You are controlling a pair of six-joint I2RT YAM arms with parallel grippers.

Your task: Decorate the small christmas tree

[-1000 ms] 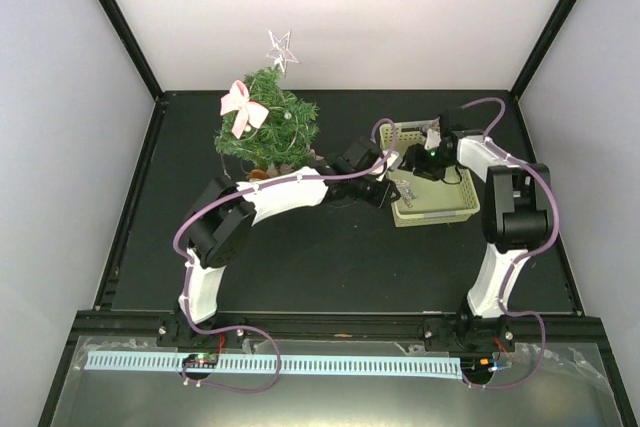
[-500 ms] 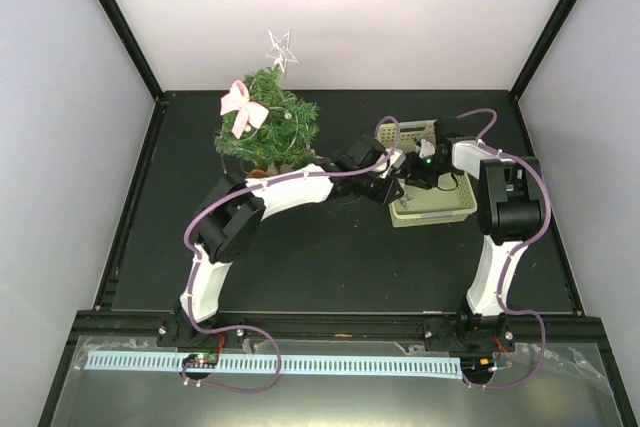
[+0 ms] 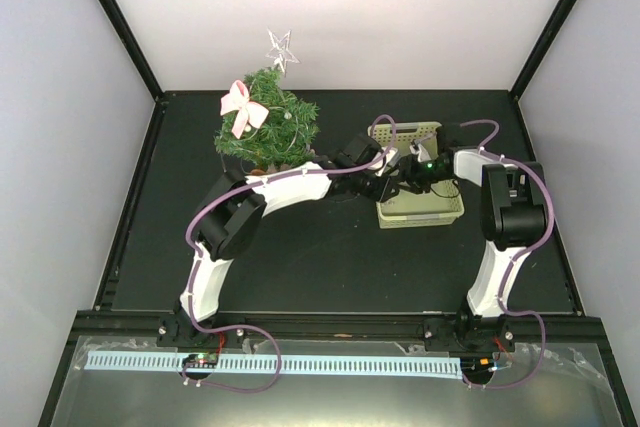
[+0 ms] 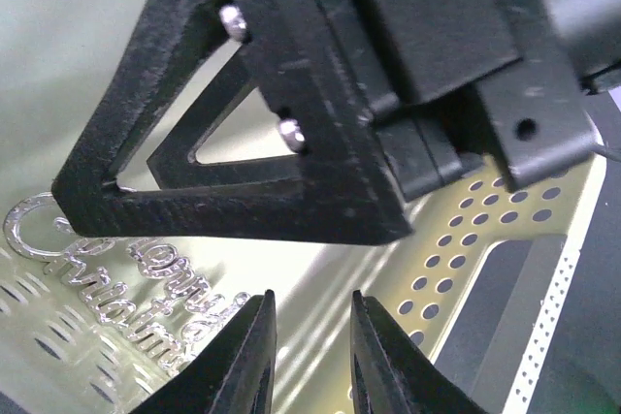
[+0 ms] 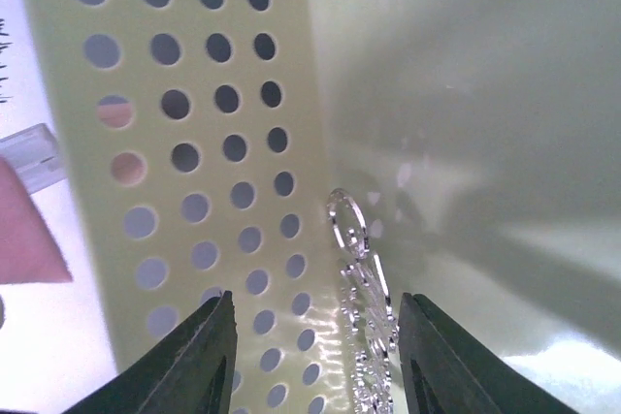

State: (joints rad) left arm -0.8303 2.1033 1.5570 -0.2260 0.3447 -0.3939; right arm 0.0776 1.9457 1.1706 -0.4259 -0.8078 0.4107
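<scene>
Taking the desk (image 3: 300, 257) first, lying dark and flat beneath both arms. Finding the small christmas tree (image 3: 268, 132) standing upright at its far left, wearing a pink bow (image 3: 240, 102) and carrying a clear star (image 3: 281, 49) at the tip. Placing the pale green basket (image 3: 430, 213) right of centre, well apart from the tree, with both arms reaching into it from opposite sides and nearly meeting over its floor.

Reading the left hand (image 4: 309, 346) as released: fingers standing narrowly apart, showing only basket floor between them, grasping nothing. Reading the right hand (image 5: 315, 361) as released too: fingers spread wide, touching nothing.

Spotting a clear script ornament (image 5: 364, 307) lying flat on the basket floor, just beside the perforated wall. Noting its long axis running lengthwise between the right fingers, loop end pointing away from the wrist, so that the fingers are straddling its narrow width. Seeing the same lettering off to the left in the left wrist view, outside those fingers.

Judging the right hand the nearer one for the pick, needing only to come down and close across the thin strip. Judging the carry afterwards as heading leftward, toward the tree, past the left arm, which is sitting closer to the branches.
</scene>
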